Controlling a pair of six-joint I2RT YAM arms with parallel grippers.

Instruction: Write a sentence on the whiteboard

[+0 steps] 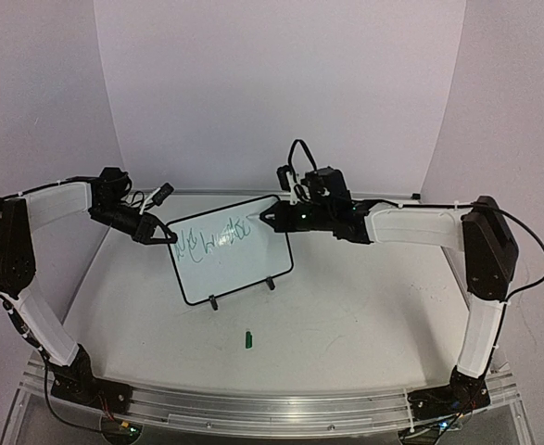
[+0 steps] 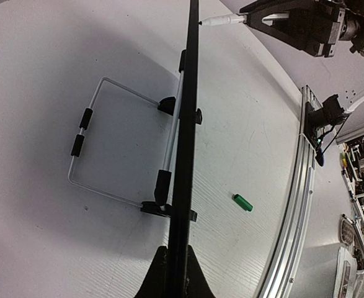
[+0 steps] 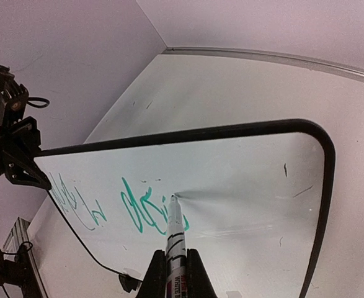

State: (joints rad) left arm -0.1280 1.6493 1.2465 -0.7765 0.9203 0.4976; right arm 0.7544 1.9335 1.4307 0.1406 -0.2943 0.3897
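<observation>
Top view: the whiteboard (image 1: pixel 239 269) stands tilted at mid-tabletop (image 1: pixel 364 315), with the sentence (image 1: pixel 214 235) across its upper part. The left gripper (image 1: pixel 167 237) is at its left edge and the right gripper (image 1: pixel 270 220) at its upper right.

Left wrist view: the board is edge-on, with the left gripper clamped on its frame.

Right wrist view: the right gripper is closed on the marker (image 3: pixel 175 233). The marker's long axis points into the board face, tip at the final green letters. Unwritten board runs on toward the right edge.

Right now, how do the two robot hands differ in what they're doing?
The left gripper pinches the whiteboard at its left edge near the top; the right gripper holds a marker. The left gripper comes in from the board's side; the right gripper faces its front, marker tip against it beside the green sentence. Both are shut on something.
</observation>
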